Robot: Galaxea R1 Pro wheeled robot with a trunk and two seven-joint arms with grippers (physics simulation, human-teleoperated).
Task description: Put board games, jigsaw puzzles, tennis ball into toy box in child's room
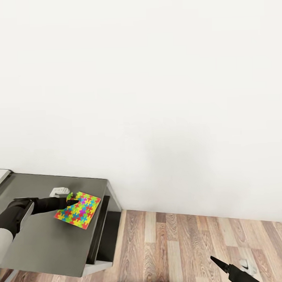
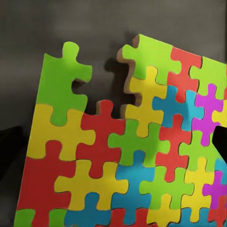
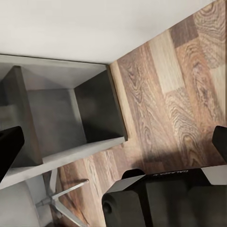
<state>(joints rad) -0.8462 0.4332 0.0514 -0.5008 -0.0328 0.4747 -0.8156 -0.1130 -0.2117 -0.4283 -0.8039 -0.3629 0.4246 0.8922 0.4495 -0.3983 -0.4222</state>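
Jigsaw puzzle (image 1: 78, 210): thin board, matt, smooth flat colour faces; in the left wrist view (image 2: 123, 156) a brown, cardboard-like core shows at the cut edges. Table (image 1: 43, 242): smooth top with a dull satin sheen, rendered dark grey. Floor (image 1: 181, 253): wood planks, pronounced grain, low gloss. Wall (image 1: 155, 95): plain white, matt, untextured. Left gripper (image 1: 71, 199) and right gripper (image 1: 211, 258): black, smooth, hard plastic look, slight sheen.

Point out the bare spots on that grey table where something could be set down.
The table looks bare between the jigsaw puzzle and its near edge, and along the wall-side strip. It is crowded at the left tool, the puzzle, and a small white object beside them.
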